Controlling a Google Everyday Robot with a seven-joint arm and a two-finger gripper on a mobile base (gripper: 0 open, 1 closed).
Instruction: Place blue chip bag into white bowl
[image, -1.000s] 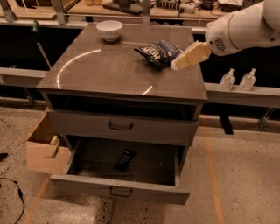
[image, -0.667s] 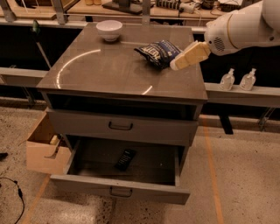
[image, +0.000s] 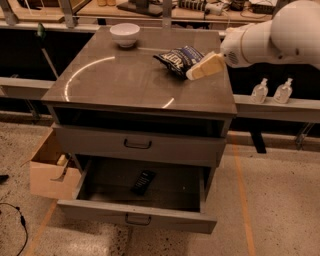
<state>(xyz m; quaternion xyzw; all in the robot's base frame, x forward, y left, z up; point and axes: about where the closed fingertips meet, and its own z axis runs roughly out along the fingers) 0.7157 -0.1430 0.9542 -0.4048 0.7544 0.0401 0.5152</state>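
Note:
The blue chip bag (image: 178, 60) lies crinkled on the grey cabinet top (image: 125, 82), right of centre toward the back. The white bowl (image: 125, 35) stands at the back left of the same top, well apart from the bag. My gripper (image: 194, 74) comes in from the right on a white arm (image: 280, 35). Its pale fingers (image: 206, 66) are still above the bag and overlap its right edge only in the view.
The bottom drawer (image: 142, 192) is pulled open with a dark remote-like object (image: 143, 182) inside. An open cardboard box (image: 50, 167) sits on the floor at the left. Two small bottles (image: 271, 91) stand on a rail at the right. A cluttered bench runs behind the cabinet.
The gripper has shifted slightly left and down toward the bag's right edge. The bag and the bowl have not moved.

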